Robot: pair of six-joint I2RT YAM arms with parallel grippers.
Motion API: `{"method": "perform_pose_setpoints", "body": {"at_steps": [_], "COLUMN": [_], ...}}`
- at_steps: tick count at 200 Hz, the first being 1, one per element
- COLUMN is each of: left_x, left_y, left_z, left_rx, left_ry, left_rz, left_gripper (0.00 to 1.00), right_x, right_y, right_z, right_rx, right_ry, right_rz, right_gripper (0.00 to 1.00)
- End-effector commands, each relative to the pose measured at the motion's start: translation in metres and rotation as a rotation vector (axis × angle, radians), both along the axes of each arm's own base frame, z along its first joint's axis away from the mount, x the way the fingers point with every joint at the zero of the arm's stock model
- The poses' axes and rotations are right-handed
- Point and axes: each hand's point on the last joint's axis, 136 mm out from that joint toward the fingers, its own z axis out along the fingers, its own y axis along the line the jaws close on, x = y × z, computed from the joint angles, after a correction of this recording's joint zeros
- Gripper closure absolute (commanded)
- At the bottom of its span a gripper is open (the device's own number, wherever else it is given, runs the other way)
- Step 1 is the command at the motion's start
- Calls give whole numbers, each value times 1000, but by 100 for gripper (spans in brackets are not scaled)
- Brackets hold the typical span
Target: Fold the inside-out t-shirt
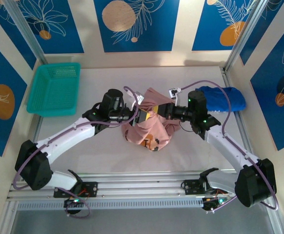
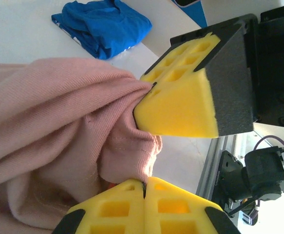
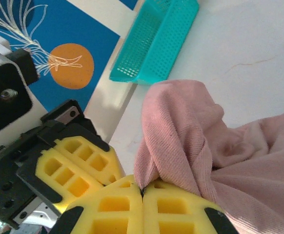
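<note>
The t-shirt (image 1: 149, 134) is hanging bunched over the centre of the desk (image 1: 181, 156). The left end effector (image 1: 141, 117) and the right end effector (image 1: 157, 109) are both pinching its cloth at its 12 o'clock side. This is looking like the spreading step. Next, they are probably needing to open and let go of the cloth.

Robot lab cell; aluminium rails (image 1: 142, 191) (blue printed wall panels (image 1: 149, 34)).

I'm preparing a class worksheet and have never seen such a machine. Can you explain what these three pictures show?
Two robot arms are bolted to a table. One picture looks down from above; the other two come from cameras on the wrists. A pink t-shirt is held up over the table, and on the table are a blue garment and a teal basket. The left end effector and right end effector are each shut, pinching the t-shirt's fabric.
</note>
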Motion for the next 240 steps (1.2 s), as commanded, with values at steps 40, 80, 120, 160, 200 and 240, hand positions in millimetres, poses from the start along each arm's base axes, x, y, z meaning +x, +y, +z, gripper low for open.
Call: {"method": "perform_pose_setpoints", "body": {"at_steps": [40,80,120,160,200,240], "left_x": [-6,-6,-10,-17,-15,9], "left_y": [3,6,-2,-9,-5,29], "left_z": [62,74,81,84,83,75], "left_rx": [-96,-34,-49,-59,-50,39], "left_ry": [-27,-27,-20,-12,-25,-142], "left_rz": [63,135,119,80,103,302], "left_gripper": [100,100,100,100,100,69], "right_x": [0,-18,-43,-38,-28,-33], "right_y": [-33,-41,-13,12,21,7], "right_z": [9,28,40,35,27,18], "right_rx": [-247,-314,-205,-213,-210,-180], "right_ry": [-132,-298,-431,-485,-465,-396], "right_rz": [-138,-107,31,86,95,77], "right_gripper": [70,65,58,49,82,100]}}
